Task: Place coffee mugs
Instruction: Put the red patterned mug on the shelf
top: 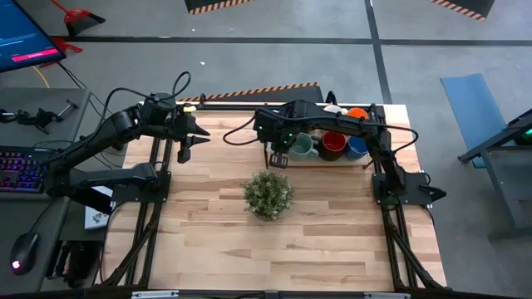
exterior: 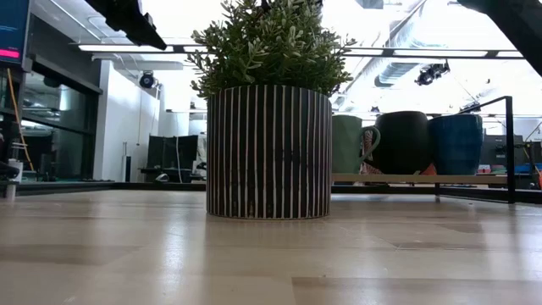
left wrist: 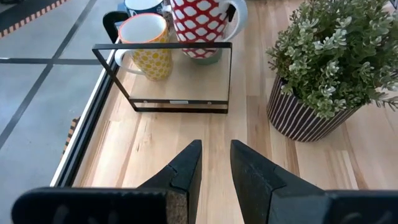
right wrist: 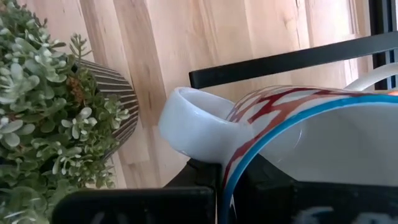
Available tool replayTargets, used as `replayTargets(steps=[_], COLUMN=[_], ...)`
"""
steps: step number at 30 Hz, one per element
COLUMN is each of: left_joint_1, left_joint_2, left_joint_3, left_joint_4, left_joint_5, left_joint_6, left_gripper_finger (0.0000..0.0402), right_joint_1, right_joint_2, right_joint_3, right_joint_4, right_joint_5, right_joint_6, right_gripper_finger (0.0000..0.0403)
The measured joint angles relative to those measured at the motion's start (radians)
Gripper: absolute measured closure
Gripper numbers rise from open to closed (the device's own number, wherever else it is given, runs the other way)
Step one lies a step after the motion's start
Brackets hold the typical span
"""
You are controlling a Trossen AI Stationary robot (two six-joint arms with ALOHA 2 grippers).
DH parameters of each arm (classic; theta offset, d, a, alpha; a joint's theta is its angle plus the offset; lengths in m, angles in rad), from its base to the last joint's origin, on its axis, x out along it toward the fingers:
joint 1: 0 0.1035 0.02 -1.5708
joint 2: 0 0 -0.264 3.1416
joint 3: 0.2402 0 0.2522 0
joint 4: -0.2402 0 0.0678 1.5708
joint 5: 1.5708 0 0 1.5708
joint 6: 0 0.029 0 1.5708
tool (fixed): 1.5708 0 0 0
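Over shelf end, right claw (top: pixel 278 158) grips white mug (right wrist: pixel 298 143).

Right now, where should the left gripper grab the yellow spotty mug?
Probably by its rim, from straight above: the yellow spotty mug stands upright, mouth open, and the rack's black bar crosses its front while the red mug crowds one side. The left gripper is open and free; the right gripper holds a patterned mug.
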Motion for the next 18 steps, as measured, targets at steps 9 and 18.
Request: replayTargets(steps=[9,18], left_joint_1=[0.000,0.000], left_joint_2=[0.000,0.000], left_joint_3=[0.000,0.000], left_joint_4=[-0.003,-0.003], left_joint_5=[-0.001,-0.002], left_joint_6=[0.002,0.028], left_gripper_finger=[0.0326,0.0326], right_joint_1=[0.000,0.015], right_joint_2=[0.000,0.000], right_joint_3=[0.000,0.000], right_joint_4=[0.013,0.018], right_joint_5=[0.000,0.004], right_joint_6=[0.048,0.099], right_gripper_finger=[0.0403,0.0403])
